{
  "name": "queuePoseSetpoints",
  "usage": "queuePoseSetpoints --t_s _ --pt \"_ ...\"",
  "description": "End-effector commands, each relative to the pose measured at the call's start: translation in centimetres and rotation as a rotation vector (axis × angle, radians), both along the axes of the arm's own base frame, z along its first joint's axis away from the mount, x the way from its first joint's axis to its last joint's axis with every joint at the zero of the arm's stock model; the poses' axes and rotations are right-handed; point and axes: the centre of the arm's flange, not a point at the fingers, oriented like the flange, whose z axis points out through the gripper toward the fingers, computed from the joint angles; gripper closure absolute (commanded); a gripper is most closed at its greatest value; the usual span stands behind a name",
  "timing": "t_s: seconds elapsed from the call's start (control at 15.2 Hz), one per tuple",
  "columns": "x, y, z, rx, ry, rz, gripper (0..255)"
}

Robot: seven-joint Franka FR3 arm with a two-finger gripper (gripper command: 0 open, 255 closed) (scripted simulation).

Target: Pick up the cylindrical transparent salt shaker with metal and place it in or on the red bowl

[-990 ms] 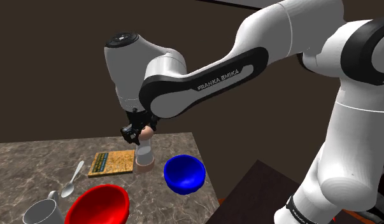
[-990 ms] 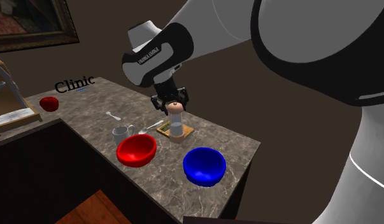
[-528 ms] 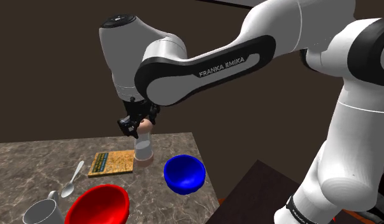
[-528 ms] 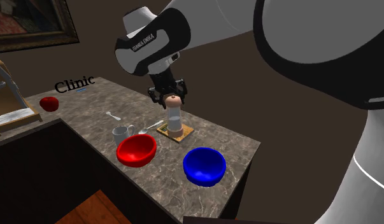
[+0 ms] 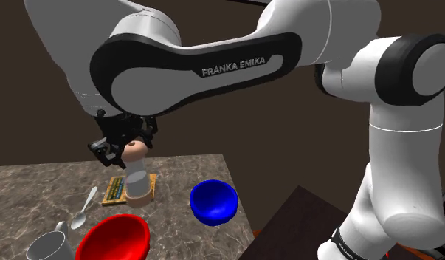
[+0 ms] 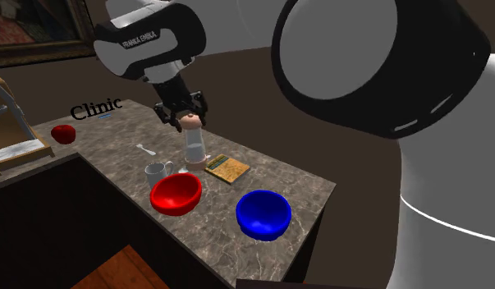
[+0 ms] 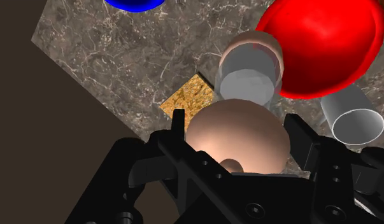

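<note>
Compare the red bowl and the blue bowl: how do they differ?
The red bowl is red, the blue bowl blue. The red bowl sits beside the white mug; the blue bowl stands alone near the counter's end. The salt shaker in the end effector hangs nearer the red bowl than the blue. Both sit upright and empty.

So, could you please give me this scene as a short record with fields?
held: transparent cylindrical salt shaker with pinkish domed cap, upright
gripper: black gripper, shut on the cap
goal: red bowl, empty, shaker not yet in it
others: blue bowl; white mug; grey spoon; tan rectangular board
surface: grey-brown marbled counter
</note>
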Motion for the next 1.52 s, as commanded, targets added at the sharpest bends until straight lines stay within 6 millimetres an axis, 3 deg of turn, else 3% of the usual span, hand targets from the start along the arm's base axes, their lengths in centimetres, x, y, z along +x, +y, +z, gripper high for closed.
queuePoseSetpoints --t_s 0.0,0.4,1.45 --pt "-0.4 2.2 0.9 -0.001 0.000 -0.002 255" --pt "-1.5 9.1 3.2 -0.001 0.000 -0.002 255" --pt "-1.5 9.1 -5.2 -0.001 0.000 -0.002 255"
